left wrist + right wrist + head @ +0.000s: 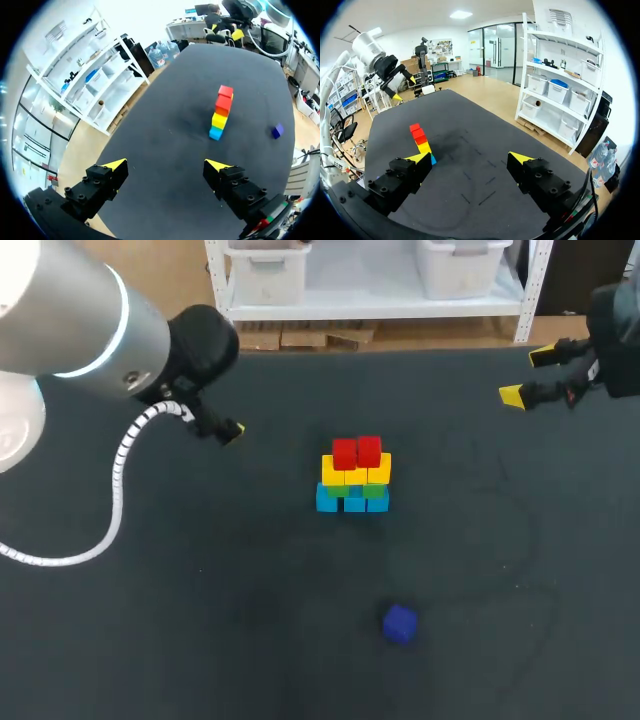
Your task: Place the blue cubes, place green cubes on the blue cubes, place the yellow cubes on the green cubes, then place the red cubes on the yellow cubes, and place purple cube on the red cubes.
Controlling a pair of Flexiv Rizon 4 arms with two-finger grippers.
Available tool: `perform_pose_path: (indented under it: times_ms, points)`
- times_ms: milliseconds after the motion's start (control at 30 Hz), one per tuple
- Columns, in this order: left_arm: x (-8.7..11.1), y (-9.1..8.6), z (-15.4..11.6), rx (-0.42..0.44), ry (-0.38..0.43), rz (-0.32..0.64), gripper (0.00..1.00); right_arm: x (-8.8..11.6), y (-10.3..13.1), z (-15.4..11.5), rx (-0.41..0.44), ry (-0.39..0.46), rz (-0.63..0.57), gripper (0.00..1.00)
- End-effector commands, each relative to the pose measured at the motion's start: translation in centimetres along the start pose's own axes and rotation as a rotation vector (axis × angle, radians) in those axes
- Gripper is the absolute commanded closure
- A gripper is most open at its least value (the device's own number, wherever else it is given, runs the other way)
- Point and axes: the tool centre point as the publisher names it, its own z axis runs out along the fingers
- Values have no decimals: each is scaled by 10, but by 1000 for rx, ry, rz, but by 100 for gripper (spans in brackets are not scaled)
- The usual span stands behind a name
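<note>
head view: a small stack point(354, 478) stands near the middle of the dark counter point(200, 640); blue cubes point(327, 499) form the bottom row, green cubes point(375, 491) sit on them, yellow cubes point(356, 476) lie above those, and two red cubes point(346, 454) rest side by side on top; the purple cube point(399, 623) lies alone on the counter, nearer than the stack and a little to its right, well apart from it; the right gripper point(528, 375) hangs at the far right, well away from the stack, its fingers spread wide with nothing between them; in the left wrist view the left gripper point(165, 164) is likewise wide open and empty, with the stack and the purple cube well ahead of it; it sits at the left of the counter, apart from the stack.
</note>
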Motion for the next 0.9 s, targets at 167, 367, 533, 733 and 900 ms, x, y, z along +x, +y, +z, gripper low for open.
perform_pose_path:
  times_ms: [167, 367, 533, 733, 900]
  points:
    - [-6, 16, 3, -16, -23, -26, 0, 1, -1, 1, -3, -5, -1, 0]
    - [-5, 26, -6, -40, -33, -49, 0, 1, -1, 1, -3, -5, -1, 0]
    - [-8, 26, -8, -54, -18, -39, 0, 1, -1, 1, -3, -5, -1, 0]
    - [-9, 22, -6, -53, 8, -21, 0, 1, -1, 1, -3, -5, -1, 0]
    - [-9, 22, -6, -53, 8, -21, 0, 1, -1, 1, -3, -5, -1, 0]
